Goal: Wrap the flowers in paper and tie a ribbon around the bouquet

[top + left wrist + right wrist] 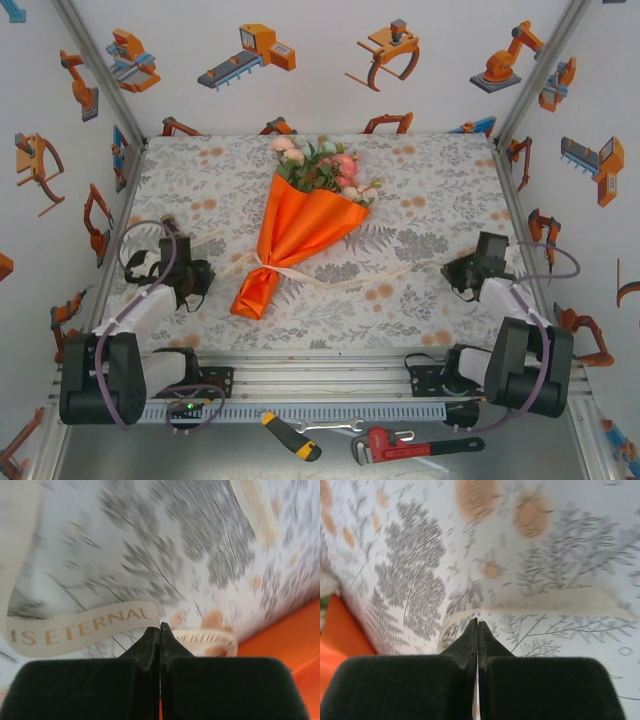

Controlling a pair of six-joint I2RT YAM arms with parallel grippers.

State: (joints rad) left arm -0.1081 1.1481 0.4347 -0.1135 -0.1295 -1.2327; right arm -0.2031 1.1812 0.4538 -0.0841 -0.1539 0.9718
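Two arms, left (140,320) and right (510,300); one bouquet, one ribbon, three hand tools.

One bouquet (310,205), flat on the floral-clothed bench (440,190), about midway between the arms. Blooms toward the far wall, narrow tail pointing near and left.

One container of sorts: the orange paper (300,235), rolled into a tapering cone. Inside it, the flowers (320,168): pink, peach and white roses with green leaves, heads spilling from the wide far mouth, stems hidden.

One ribbon (272,266), cinched round the narrow part of the cone. One cream tail trailing left, the other trailing right across the cloth toward the right arm.

Left jaws: pressed together with no gap, nipping the ribbon (80,627) at the very tips. Gold lettering "IS ETERNAL" just left of the tips, orange paper (290,635) at lower right.

Right jaws: likewise together, tips on a bend of the ribbon (560,603), with a pale sliver between them lower down. Paper edge (332,630) at far left.

On the metal ledge in front of the arm bases, well apart from the bouquet:
- one yellow-and-black screwdriver (295,438)
- one silver spanner (330,427)
- one red pipe wrench (405,443)
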